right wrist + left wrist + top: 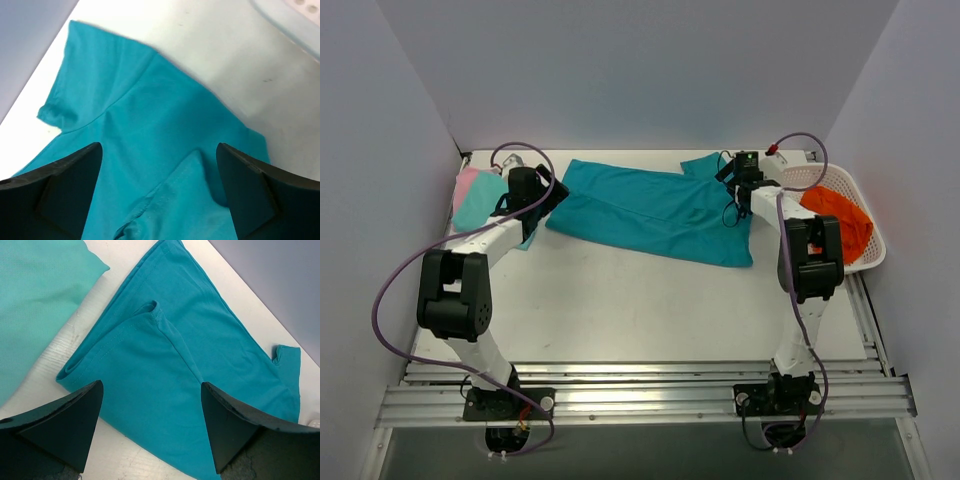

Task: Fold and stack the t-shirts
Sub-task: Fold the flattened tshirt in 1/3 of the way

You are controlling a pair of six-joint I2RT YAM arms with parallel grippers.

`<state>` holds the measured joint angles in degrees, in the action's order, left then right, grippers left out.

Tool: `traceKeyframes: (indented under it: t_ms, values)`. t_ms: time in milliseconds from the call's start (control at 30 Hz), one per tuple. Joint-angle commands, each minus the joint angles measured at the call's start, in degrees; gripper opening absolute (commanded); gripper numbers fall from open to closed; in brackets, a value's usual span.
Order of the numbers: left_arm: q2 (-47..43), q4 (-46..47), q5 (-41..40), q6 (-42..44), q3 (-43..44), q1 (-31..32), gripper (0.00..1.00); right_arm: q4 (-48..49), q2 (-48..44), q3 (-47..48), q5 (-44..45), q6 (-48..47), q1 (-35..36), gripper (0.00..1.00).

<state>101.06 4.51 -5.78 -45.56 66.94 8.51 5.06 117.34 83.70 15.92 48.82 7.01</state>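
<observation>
The deep teal t-shirt (655, 210) lies folded lengthwise across the back of the table. It fills the left wrist view (190, 375) and the right wrist view (150, 150). My left gripper (548, 197) is open just above its left end, with nothing between the fingers. My right gripper (732, 180) is open above its right end by a sleeve, also empty. The aqua-mint t-shirt (485, 203) lies folded at the far left on top of the pink t-shirt (466, 183); the aqua-mint one also shows in the left wrist view (35, 300).
A white lattice basket (868, 255) stands at the right edge with an orange cloth (840, 218) inside it. Grey walls close the left, back and right sides. Metal rails run along the near edge.
</observation>
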Motion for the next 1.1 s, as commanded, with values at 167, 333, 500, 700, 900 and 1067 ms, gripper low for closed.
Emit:
traceKeyframes:
  t_ms: [167,333,500,700,900,1067]
  values:
    - [-9.0,-2.1,-3.0,0.4,-3.3,1.2,0.88,-1.3,-8.9,-3.5,-1.6,-5.7,2.5,0.99]
    - [-17.4,-8.3,-8.5,0.3,-10.9,5.8,0.88,-1.5,-28.7,-19.2,2.2,-3.3,4.1,0.99]
    - [-23.9,-6.2,-9.4,-2.4,-21.2,8.8,0.88,-4.8,-46.2,-32.9,4.7,-0.7,5.3,0.99]
    - [-18.5,-2.2,-8.3,-2.8,-22.6,8.6,0.88,-9.2,-57.4,-38.1,2.5,-0.4,5.6,0.99]
    - [-5.6,2.2,-6.2,-1.9,-15.5,6.8,0.88,-11.0,-61.2,-38.7,2.5,-1.1,5.8,0.99]
    - [2.6,4.0,-4.0,-2.3,-10.9,5.3,0.87,-11.5,-60.8,-37.9,3.3,-1.8,5.7,0.99]
